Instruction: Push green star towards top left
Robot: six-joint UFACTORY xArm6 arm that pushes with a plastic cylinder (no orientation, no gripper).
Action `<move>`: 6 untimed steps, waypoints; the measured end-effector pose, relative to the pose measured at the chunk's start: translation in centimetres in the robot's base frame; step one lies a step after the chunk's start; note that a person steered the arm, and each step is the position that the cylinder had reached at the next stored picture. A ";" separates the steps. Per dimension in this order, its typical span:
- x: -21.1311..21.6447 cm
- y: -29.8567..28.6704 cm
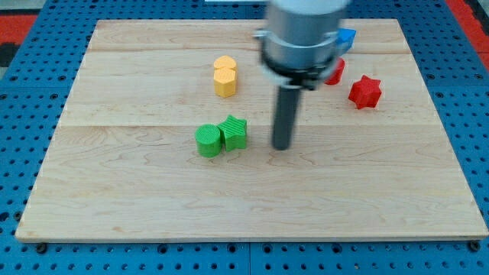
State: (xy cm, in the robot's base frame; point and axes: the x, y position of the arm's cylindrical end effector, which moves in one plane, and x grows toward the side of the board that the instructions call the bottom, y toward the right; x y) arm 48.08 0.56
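My tip rests on the wooden board near its middle. It is a bare dark rod with nothing to open or close, and it holds nothing. The rod hangs from a grey cylindrical mount that is blurred and fills the top centre of the view.

From my tip, the green star lies near at about ten o'clock, with a clear gap of bare wood between us. The star is ridged, a mid green, sitting flat on the board just left of centre. Touching its left side is a green cylinder, rounder and a shade brighter.

Further out at eleven o'clock stands a yellow block, tall with faceted sides, with another yellow block right behind it, well apart from the green pair. At two o'clock is a red star. Closer to the mount, a second red block and a blue block are partly hidden behind it, so I cannot tell their shapes.

Count: two green, two red, two yellow, one blue, seven blocks in all. There are no containers; every block sits directly on the board, which lies on a blue pegboard.
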 end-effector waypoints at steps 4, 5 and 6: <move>-4.7 -13.0; -6.9 -20.2; -12.2 -20.3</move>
